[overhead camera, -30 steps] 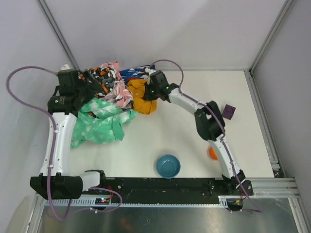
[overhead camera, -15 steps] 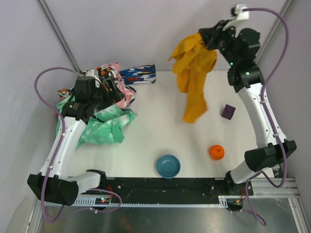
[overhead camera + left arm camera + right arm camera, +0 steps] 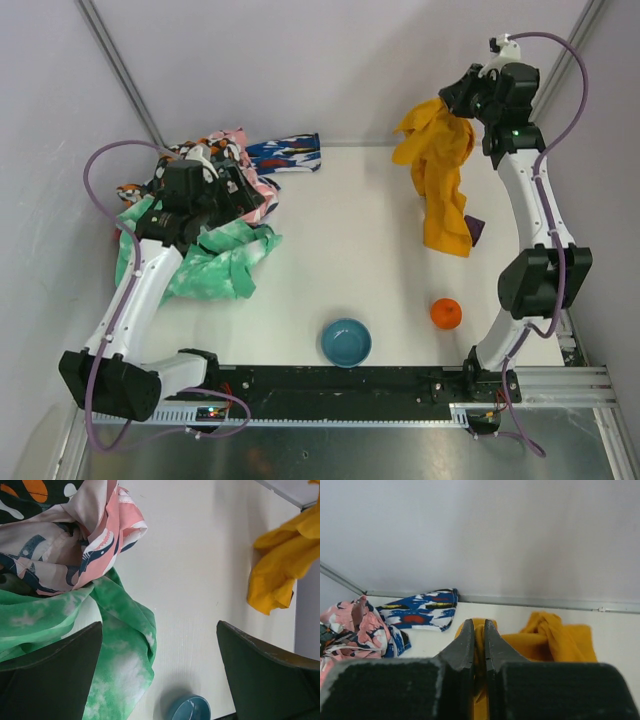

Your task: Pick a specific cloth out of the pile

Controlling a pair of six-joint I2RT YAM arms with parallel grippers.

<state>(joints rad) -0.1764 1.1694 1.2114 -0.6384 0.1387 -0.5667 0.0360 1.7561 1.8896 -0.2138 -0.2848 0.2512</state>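
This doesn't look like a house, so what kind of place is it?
Probably a robot test lab: two arms bolted to a black rail at a white table, plain panels around it, and the right end effector holding up a mustard cloth.

Bright, even, diffuse light fills all three views — the white table carries only faint, soft-edged shadows, the cloth reads saturated and sharp — while the close-up left gripper fingers look dark and slightly soft

Soft matt mustard cloth, crumpled fabric pile, smooth white table, smooth blue bowl
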